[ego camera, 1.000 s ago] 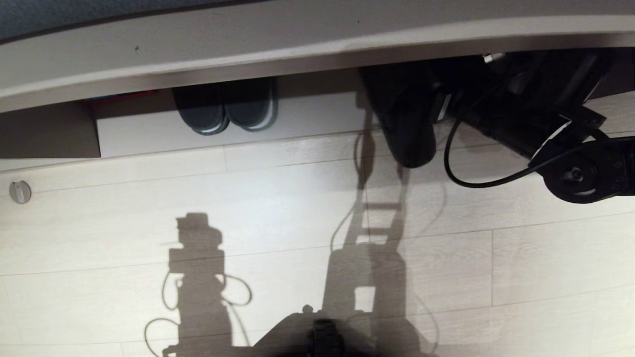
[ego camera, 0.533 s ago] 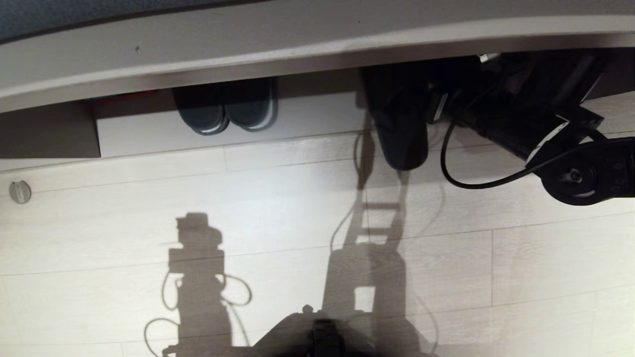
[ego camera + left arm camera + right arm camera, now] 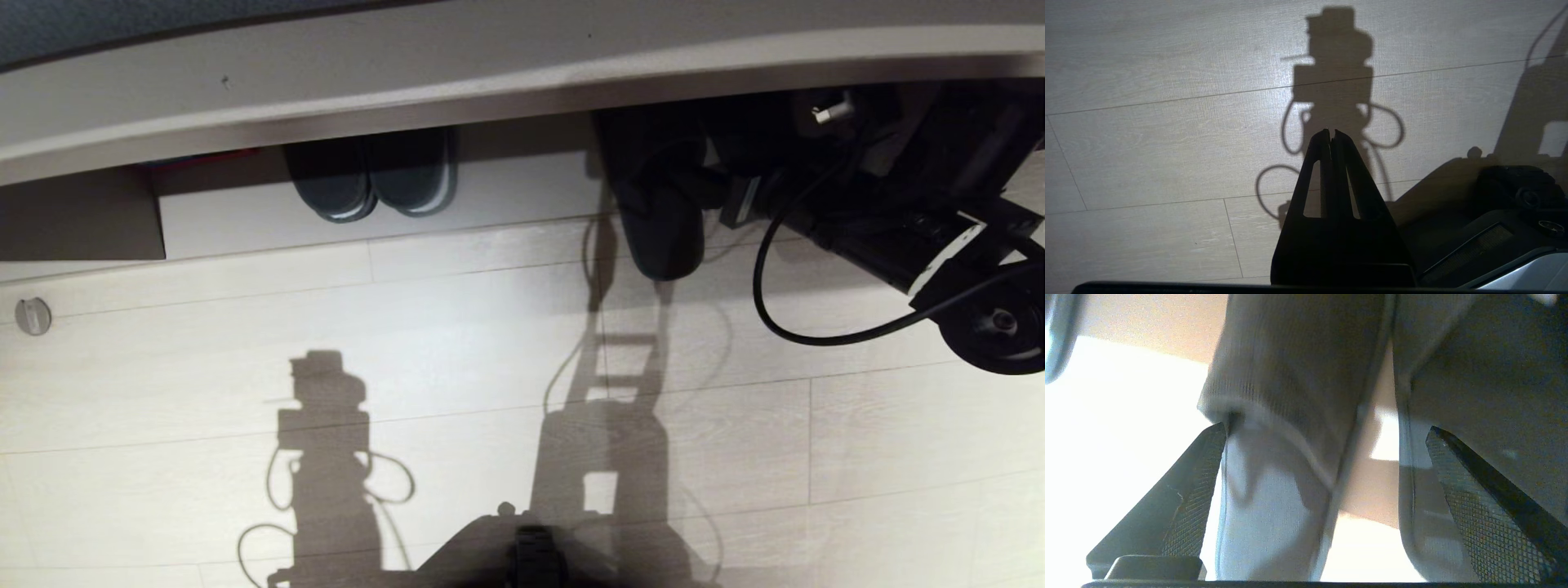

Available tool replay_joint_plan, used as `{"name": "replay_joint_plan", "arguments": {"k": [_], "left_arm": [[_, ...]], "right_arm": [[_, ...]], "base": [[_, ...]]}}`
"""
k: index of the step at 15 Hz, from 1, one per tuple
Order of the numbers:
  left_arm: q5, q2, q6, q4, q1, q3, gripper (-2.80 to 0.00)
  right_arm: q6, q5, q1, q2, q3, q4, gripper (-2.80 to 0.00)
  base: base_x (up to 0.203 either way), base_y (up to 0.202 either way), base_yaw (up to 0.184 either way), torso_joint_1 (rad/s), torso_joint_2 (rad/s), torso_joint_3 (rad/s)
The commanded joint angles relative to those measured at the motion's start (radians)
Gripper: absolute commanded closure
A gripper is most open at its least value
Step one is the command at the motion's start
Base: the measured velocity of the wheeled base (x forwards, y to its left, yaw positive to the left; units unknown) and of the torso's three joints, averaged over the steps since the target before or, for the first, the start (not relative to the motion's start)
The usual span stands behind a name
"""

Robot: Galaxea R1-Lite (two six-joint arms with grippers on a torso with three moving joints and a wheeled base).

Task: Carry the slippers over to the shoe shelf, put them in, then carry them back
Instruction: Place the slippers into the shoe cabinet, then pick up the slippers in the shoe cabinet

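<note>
The right gripper is seen spread wide around the slippers in its wrist view — hidden in the head view. The left gripper is clenched, empty, above the floor.

Slippers at shoe shelf edge

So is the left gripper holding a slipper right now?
No, the left gripper is shut on nothing, hanging over the bare floor.

My head camera looks down at the floor and the shelf close ahead. My left wrist camera looks down at the same floor, near my base. My right wrist camera sits very close behind the slippers.
</note>
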Motion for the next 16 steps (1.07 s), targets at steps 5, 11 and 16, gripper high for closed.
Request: {"name": "replay_joint_plan", "arguments": {"k": [5,11,16], "left_arm": [[0.000,-0.001,0.000,0.000,0.001,0.000,0.00],[0.000,0.001,0.000,0.000,0.001,0.000,0.00],[0.000,0.001,0.001,0.000,0.001,0.000,0.00]], "right_arm": [[-0.011,-0.002,-0.001,-0.133,0.177,-0.059,-2.80],[-0.024,0.001,-0.007,-0.382,0.408,-0.054,-2.80],[-0.021,-0.001,-0.007,-0.670,0.456,0.140,0.00]], "base": [[0.000,0.000,0.000,0.000,0.00,0.000],[0.000,0.000,0.000,0.000,0.00,0.000],[0.000,0.000,0.000,0.000,0.00,0.000]]}}
